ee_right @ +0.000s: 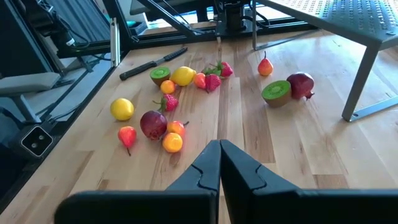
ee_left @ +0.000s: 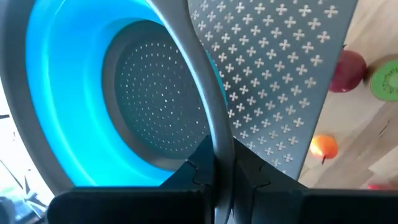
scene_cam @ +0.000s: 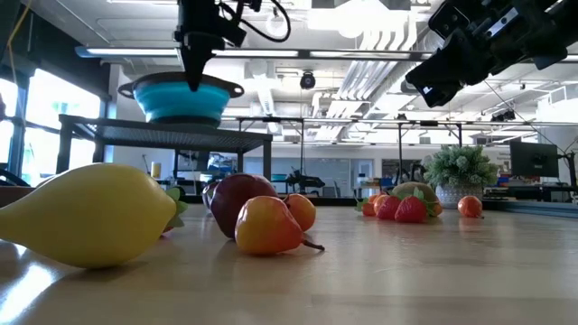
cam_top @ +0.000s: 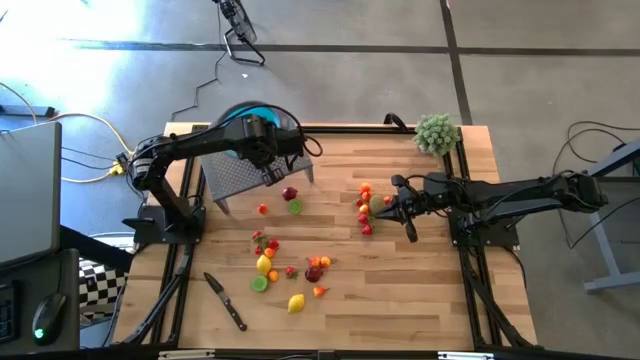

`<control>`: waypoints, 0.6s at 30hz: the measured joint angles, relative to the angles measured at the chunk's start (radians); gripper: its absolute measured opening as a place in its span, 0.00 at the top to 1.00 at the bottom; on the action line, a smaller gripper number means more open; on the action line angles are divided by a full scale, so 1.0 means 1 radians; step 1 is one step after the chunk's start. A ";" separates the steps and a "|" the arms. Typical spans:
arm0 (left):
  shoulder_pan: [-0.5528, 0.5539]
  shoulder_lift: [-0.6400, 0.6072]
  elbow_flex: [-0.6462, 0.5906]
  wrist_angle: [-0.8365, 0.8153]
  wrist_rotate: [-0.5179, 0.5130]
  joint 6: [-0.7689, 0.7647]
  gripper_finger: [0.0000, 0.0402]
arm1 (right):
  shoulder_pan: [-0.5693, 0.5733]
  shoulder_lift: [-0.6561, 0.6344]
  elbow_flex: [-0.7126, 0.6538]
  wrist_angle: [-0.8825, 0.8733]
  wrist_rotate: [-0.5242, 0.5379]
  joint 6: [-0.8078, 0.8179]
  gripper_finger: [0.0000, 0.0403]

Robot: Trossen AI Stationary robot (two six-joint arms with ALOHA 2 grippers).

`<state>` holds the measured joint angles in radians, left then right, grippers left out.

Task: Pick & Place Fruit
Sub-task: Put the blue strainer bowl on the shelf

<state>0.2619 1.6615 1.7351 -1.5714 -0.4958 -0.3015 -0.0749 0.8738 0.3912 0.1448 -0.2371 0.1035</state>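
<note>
Wooden table, fruit scattered loose; both arms up off the surface.

Left gripper pinched tight on the grey rim of the teal bowl, which sits on a perforated grey rack; a maroon fruit, a kiwi half and a small orange pear lie on the wood just past the rack's edge, below the gripper. Right gripper fully closed, holding nothing, hovering over the table: main fruit scatter lies ahead of its fingertips, apart from them; a smaller red-orange cluster sits just beside it. Black-handled knife beyond the scatter.
</note>
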 joint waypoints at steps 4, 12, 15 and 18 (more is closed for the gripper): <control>0.000 0.000 0.000 0.000 -0.003 -0.050 0.97 | 0.000 0.000 0.000 -0.008 0.000 0.000 0.99; 0.000 -0.001 -0.051 0.000 -0.004 -0.071 0.97 | 0.000 0.000 0.000 -0.008 0.000 0.000 0.99; 0.000 -0.001 -0.080 0.001 -0.003 -0.071 0.97 | 0.000 0.000 0.000 -0.008 0.000 0.000 0.99; 0.000 -0.001 -0.099 0.003 -0.005 -0.070 0.97 | 0.000 0.000 0.000 -0.007 0.000 0.000 0.99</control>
<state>0.2619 1.6604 1.6366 -1.5685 -0.5005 -0.3717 -0.0747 0.8742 0.3912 0.1375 -0.2372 0.1036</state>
